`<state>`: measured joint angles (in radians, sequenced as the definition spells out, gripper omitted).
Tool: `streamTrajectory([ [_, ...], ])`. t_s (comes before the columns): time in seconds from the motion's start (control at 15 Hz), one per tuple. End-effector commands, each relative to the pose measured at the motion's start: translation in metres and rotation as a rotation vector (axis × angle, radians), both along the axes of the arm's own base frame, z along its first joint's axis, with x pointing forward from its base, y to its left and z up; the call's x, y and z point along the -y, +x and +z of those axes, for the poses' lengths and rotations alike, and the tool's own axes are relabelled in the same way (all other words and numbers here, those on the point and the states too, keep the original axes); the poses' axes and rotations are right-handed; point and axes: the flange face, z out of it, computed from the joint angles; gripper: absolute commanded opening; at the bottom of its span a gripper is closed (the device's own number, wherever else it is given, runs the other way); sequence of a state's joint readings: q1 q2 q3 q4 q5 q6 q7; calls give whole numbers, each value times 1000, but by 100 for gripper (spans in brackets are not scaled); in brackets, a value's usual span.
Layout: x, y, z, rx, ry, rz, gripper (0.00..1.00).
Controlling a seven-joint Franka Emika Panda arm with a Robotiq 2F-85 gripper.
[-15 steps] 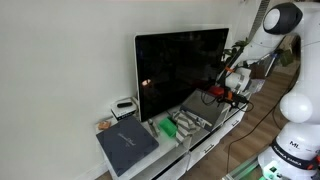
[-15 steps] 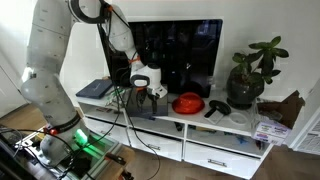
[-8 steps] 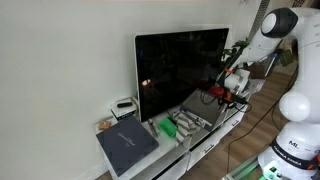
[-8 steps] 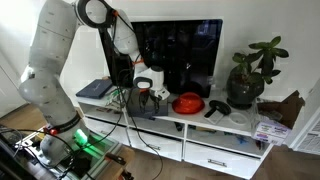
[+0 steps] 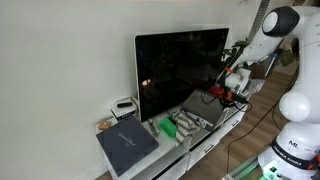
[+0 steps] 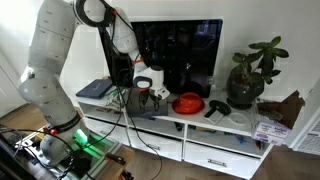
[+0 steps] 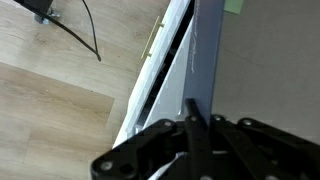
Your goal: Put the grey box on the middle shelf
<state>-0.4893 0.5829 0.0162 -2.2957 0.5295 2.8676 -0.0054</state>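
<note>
The grey box (image 5: 203, 108) lies flat on top of the white TV stand (image 5: 215, 133) in front of the screen, and shows under the arm in the other exterior view too, grey box (image 6: 133, 108). My gripper (image 5: 233, 90) (image 6: 150, 93) is down at the box's end. In the wrist view the gripper (image 7: 193, 112) is shut, its fingers pressed together over the thin side wall of the grey box (image 7: 265, 70). The middle shelf shows as an open, pale compartment under the stand's top.
A darker slate box (image 5: 126, 146) (image 6: 96, 88) lies at the stand's other end. Beside the gripper sit a red bowl (image 6: 187, 103), a black object (image 6: 217, 108) and a potted plant (image 6: 250, 78). The TV (image 5: 180, 68) stands behind. Cables (image 7: 78, 28) cross the wood floor.
The jaws have closed from wide open to shut on the box's edge. The arm has barely moved and the box lies where it was.
</note>
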Motion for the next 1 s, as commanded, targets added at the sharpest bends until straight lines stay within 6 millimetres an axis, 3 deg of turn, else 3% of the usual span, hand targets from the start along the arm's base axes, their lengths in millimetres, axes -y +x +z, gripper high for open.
streamTrajectory([
  [0.0,-3,-7,16,5,-3,-10,19],
  [0.07,-3,-7,18,7,-3,-9,24],
  [0.13,-3,-7,20,9,-5,-9,9],
  [0.33,-4,-10,24,7,3,-2,0],
  [0.73,0,-28,30,14,62,40,1],
  [0.93,17,-45,37,56,119,75,1],
])
